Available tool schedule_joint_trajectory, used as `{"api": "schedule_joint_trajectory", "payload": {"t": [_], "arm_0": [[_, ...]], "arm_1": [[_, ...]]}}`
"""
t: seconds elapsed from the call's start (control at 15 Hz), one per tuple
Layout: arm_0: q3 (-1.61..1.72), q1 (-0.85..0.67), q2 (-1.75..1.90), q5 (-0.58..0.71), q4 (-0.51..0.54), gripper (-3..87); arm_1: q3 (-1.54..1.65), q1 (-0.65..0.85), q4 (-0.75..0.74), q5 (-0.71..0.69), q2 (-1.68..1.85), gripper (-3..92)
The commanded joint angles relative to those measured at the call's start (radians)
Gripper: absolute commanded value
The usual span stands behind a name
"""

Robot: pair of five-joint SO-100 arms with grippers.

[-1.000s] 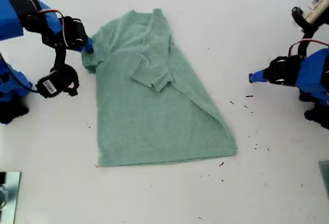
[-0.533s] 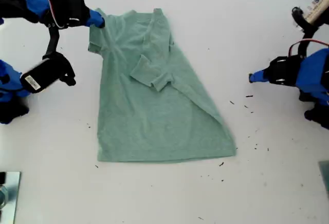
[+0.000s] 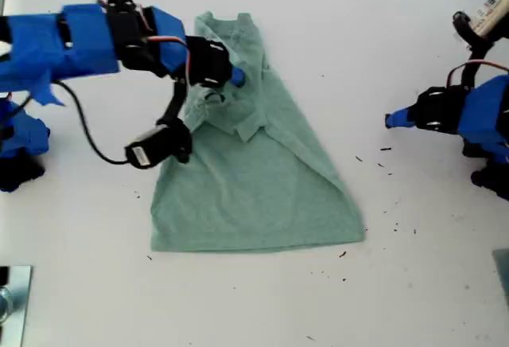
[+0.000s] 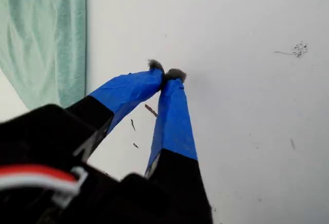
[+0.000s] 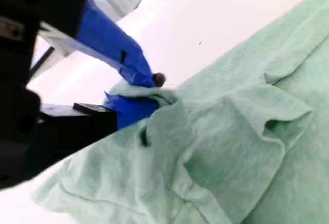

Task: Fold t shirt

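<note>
On the white tabletop [image 3: 413, 283] lies the t shirt [image 3: 254, 196], soft, light and floppy. My second gripper [image 5: 149, 93] pinches a sleeve edge over its chest. My first gripper [image 4: 167, 74] waits away from the shirt, fingers together, empty. Edges are the best grab spots.

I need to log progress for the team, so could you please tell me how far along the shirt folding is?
Done: one sleeve side of the t shirt already lies folded inward. In hand: my second end effector pinches the other sleeve edge and holds it over the chest. My first end effector is shut on nothing over bare table. Left: laying that side down and folding the hem up.
</note>
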Motion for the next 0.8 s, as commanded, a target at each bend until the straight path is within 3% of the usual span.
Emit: {"api": "schedule_joint_trajectory", "payload": {"t": [0.0,0.13,0.27,0.33,0.53,0.73], "arm_0": [[-0.486,0.011,-0.256,-0.043,0.206,22.1],[-0.483,-0.044,-0.117,-0.054,0.336,25.8],[-0.365,-0.115,0.14,0.002,0.42,16.8],[-0.209,-0.153,0.307,0.002,0.405,10.2],[0.443,-0.199,0.839,-0.003,0.224,7.5],[1.005,-0.084,1.189,-0.204,0.095,6.8]], "arm_1": [[0.06,-0.014,-0.021,0.018,0.006,2.3],[0.06,-0.017,-0.021,0.021,0.006,2.3],[0.06,-0.017,-0.021,0.023,0.006,2.3],[0.06,-0.014,-0.021,0.02,0.006,2.3],[0.06,-0.014,-0.021,0.018,0.006,2.3],[0.06,-0.012,-0.021,0.014,0.006,2.4]]}}
